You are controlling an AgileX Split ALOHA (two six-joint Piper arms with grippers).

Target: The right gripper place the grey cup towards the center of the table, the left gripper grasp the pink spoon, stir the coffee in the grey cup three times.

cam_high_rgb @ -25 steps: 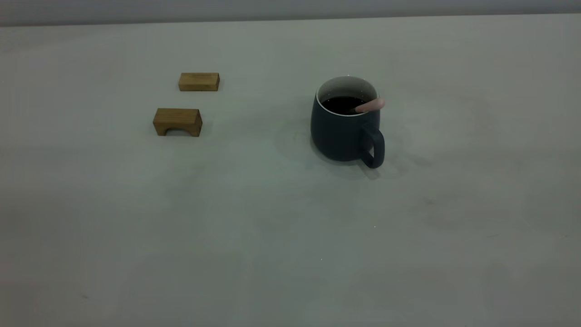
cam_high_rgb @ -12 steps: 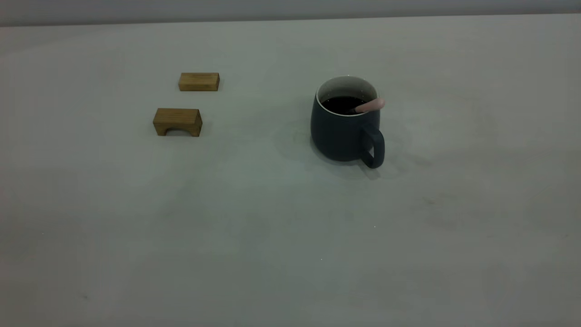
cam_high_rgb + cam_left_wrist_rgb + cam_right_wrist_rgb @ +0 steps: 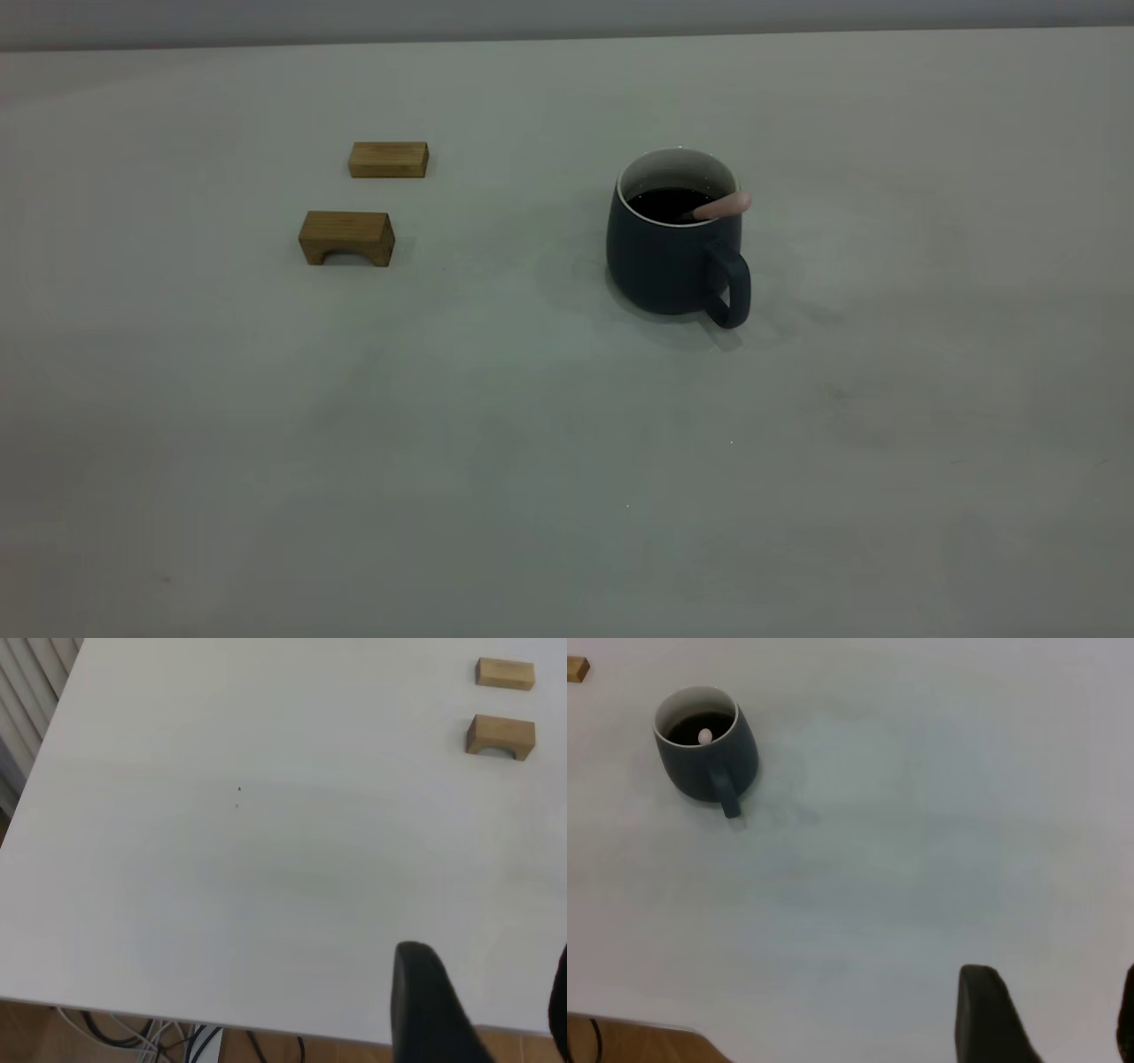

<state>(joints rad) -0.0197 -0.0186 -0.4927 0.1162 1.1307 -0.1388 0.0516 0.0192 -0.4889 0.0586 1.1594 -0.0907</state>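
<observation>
Both arms parked off-table, left gripper point(image 3: 483, 1010) and right gripper point(image 3: 1045, 1014) partly open, empty. Pink spoon point(image 3: 722, 206) leans at 3 o'clock in the grey cup point(image 3: 678, 244); I'd leave it.

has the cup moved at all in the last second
No. The cup keeps the same spot on the table, at the same gap from the two wooden blocks, with its handle still toward the camera and the spoon on its rim.
</observation>
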